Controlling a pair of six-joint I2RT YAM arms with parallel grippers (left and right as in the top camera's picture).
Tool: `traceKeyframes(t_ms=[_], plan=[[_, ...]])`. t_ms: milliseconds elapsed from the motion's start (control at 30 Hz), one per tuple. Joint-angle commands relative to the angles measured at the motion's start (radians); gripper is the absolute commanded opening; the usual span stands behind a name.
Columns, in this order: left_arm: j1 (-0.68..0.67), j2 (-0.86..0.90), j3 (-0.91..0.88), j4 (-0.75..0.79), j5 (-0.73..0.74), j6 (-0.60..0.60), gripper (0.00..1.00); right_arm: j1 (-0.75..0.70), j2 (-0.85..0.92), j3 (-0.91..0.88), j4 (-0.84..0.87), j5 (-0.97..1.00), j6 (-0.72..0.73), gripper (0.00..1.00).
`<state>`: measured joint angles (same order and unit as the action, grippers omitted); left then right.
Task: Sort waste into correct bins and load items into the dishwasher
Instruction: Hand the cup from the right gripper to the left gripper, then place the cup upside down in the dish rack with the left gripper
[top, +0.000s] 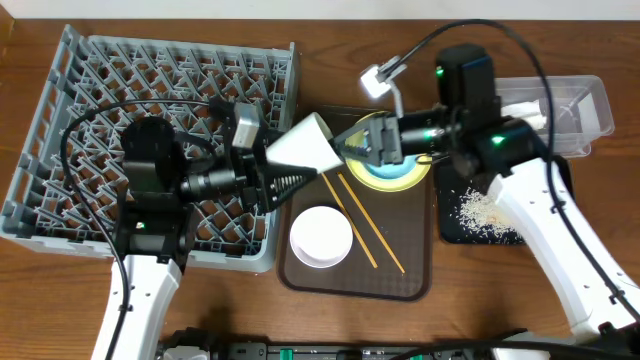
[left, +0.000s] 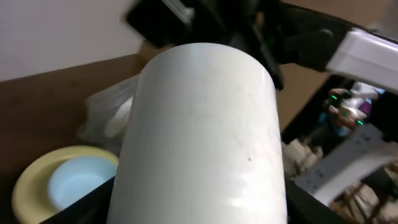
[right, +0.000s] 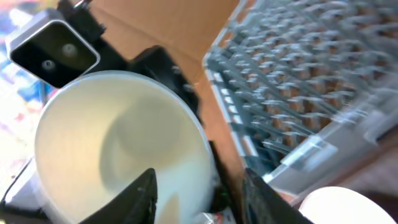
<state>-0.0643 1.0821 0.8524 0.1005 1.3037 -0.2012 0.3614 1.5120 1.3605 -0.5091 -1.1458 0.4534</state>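
Left end effector (top: 285, 160) reaches past the right edge of the grey dish rack (top: 180, 45), its fingers closed round the base end of the small white cup (top: 310, 145). The cup lies on its side in mid-air with its mouth turned to the right. Gripping the narrow end leaves the rim free for the other arm.

Facing it, the right end effector (top: 350, 143) stands with jaws parted, one finger inside the mouth and one outside. The cup wall runs between them and seems clear of both, so the weight looks to rest on the left grip alone. That reads as a hand-off, sensible because the rack sits on the left arm's side.

Below and to the right, the brown serving tray (top: 400, 285) on the tabletop carries the white bowl (top: 320, 237), two chopsticks (top: 365, 225) and the yellow plate (top: 410, 180) with the light blue bowl (left: 74, 180) in it, none yet racked. Farther right, rice scraps (top: 480, 208) lie in the black tray (top: 455, 232), beside the clear tub (top: 590, 100).
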Motion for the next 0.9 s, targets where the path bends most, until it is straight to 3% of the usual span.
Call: traceKeyframes(t_ms=[0, 100, 233, 300, 367, 633, 867], plan=[[0.032, 0.004, 0.017, -0.079, -0.086, 0.074, 0.57, -0.067, 0.0, 0.005, -0.057, 0.128, -0.062, 0.45], [0.052, 0.004, 0.017, -0.21, -0.246, 0.132, 0.56, -0.111, 0.0, 0.005, -0.137, 0.31, -0.101, 0.45], [0.072, -0.001, 0.018, -0.381, -0.585, 0.134, 0.48, -0.142, -0.002, 0.006, -0.226, 0.436, -0.176, 0.43], [0.085, -0.01, 0.018, -0.445, -0.695, 0.133, 0.37, -0.153, -0.003, 0.015, -0.285, 0.505, -0.203, 0.43], [0.104, -0.024, 0.025, -0.512, -0.766, 0.131, 0.3, -0.164, -0.003, 0.034, -0.349, 0.576, -0.229, 0.43], [0.203, -0.051, 0.116, -0.842, -1.045, 0.118, 0.29, -0.24, -0.003, 0.152, -0.61, 0.806, -0.321, 0.43], [0.271, -0.013, 0.119, -0.998, -1.115, 0.118, 0.29, -0.263, -0.003, 0.156, -0.638, 0.817, -0.34, 0.43]])
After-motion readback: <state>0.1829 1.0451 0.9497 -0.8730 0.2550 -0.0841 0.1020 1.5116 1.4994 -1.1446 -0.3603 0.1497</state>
